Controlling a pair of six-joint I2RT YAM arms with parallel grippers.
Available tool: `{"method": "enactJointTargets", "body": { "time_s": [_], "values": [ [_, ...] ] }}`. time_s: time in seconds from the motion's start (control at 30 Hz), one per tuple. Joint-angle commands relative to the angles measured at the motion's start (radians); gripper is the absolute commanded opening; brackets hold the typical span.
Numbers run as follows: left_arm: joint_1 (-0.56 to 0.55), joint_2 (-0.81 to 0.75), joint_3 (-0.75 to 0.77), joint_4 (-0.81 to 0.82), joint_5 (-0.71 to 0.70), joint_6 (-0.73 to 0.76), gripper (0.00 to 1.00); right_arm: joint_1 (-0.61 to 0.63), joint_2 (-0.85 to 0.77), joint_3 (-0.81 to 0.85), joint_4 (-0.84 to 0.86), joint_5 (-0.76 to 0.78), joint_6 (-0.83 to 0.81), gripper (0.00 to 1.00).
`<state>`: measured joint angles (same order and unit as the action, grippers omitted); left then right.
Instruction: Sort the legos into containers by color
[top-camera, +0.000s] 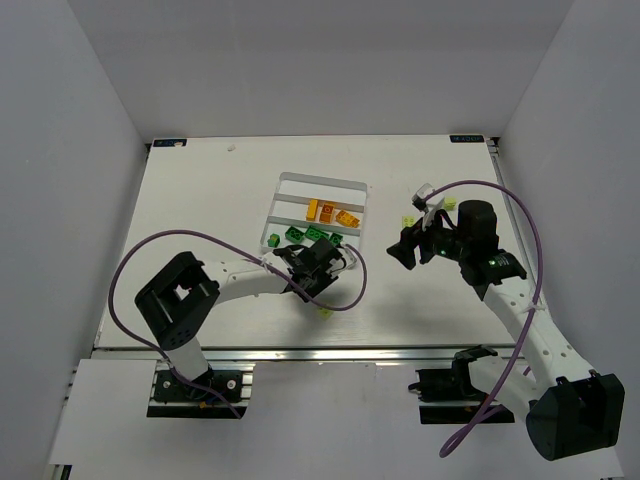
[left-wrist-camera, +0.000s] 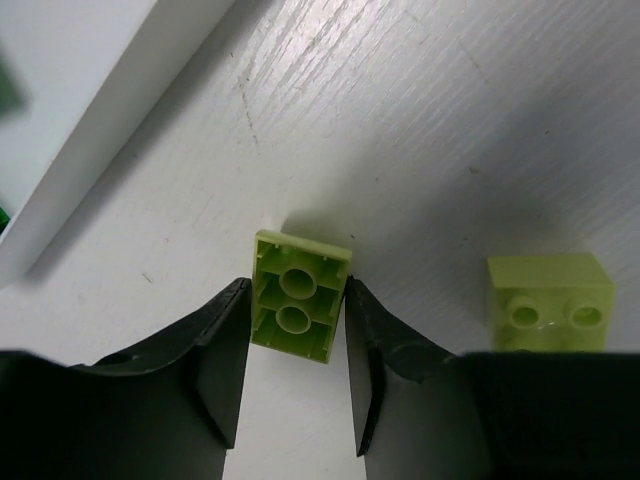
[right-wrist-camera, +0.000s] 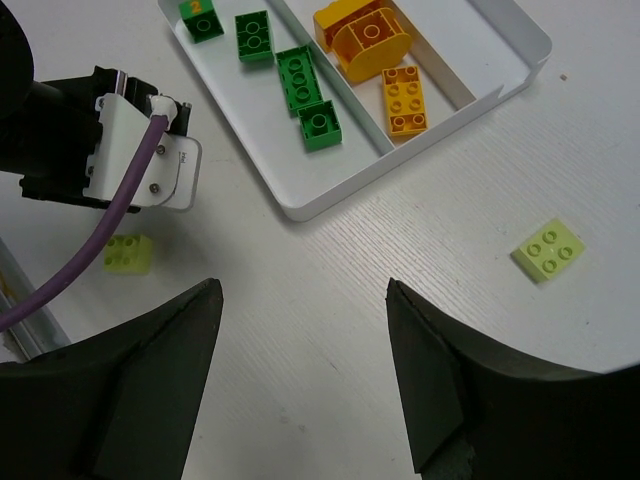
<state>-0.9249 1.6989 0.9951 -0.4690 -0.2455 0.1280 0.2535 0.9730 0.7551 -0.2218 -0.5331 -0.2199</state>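
white table (left-wrist-camera: 450, 120): yellow-green lego (left-wrist-camera: 298, 308) between fingers (left-wrist-camera: 215, 370) of left hand (left-wrist-camera: 296, 292), underside up

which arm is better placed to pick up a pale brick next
Left: its jaws flank a pale brick near the tray. The right jaws hang open over the table, off to the side of another pale brick.

Tray (top-camera: 322, 179) mid-tabletop (top-camera: 200, 190); legos (top-camera: 326, 211) lie in its middle and near compartments. Before the tray, loose lego (left-wrist-camera: 297, 300) pinched between left gripper (left-wrist-camera: 297, 288) fingers; second lego (left-wrist-camera: 550, 300) just beside it. Third lego (top-camera: 408, 220) right of tray, apart.
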Motion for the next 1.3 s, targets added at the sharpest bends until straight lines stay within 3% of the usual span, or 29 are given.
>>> {"method": "enactJointTargets", "body": {
  "time_s": [0.0, 0.03, 0.2, 0.33, 0.4, 0.47, 0.57, 0.6, 0.7, 1.03, 1.27],
  "values": [
    [0.003, -0.008, 0.037, 0.023, 0.054, -0.001, 0.41, -0.007, -0.013, -0.008, 0.024, 0.005, -0.01, 0.72],
    [0.003, -0.013, 0.037, 0.023, 0.063, -0.001, 0.41, -0.007, -0.011, -0.008, 0.022, 0.005, -0.01, 0.72],
    [0.012, -0.08, 0.086, -0.008, 0.191, -0.043, 0.1, -0.01, -0.014, -0.008, 0.022, 0.002, -0.009, 0.72],
    [0.04, -0.194, 0.137, 0.044, 0.219, -0.147, 0.09, -0.011, -0.016, -0.007, 0.022, 0.005, -0.009, 0.71],
    [0.072, -0.2, 0.19, 0.065, 0.201, -0.178, 0.0, -0.011, -0.017, -0.007, 0.022, 0.008, -0.007, 0.7],
    [0.115, -0.162, 0.265, 0.072, 0.125, -0.223, 0.0, -0.008, -0.022, -0.008, 0.024, 0.019, -0.01, 0.68],
    [0.17, -0.075, 0.344, 0.081, 0.045, -0.29, 0.0, -0.008, -0.022, -0.008, 0.027, 0.028, -0.006, 0.49],
    [0.204, -0.047, 0.397, 0.096, 0.035, -0.303, 0.0, -0.01, -0.022, -0.007, 0.027, 0.03, -0.003, 0.27],
    [0.262, 0.054, 0.517, 0.115, -0.006, -0.358, 0.0, -0.01, -0.016, -0.007, 0.024, 0.035, -0.001, 0.0],
    [0.374, 0.361, 0.825, 0.181, -0.029, -0.436, 0.0, -0.005, -0.02, -0.005, 0.022, 0.039, -0.001, 0.0],
    [0.425, 0.507, 0.935, 0.17, -0.011, -0.447, 0.0, -0.007, -0.022, -0.005, 0.022, 0.039, -0.003, 0.0]
  ]
}}
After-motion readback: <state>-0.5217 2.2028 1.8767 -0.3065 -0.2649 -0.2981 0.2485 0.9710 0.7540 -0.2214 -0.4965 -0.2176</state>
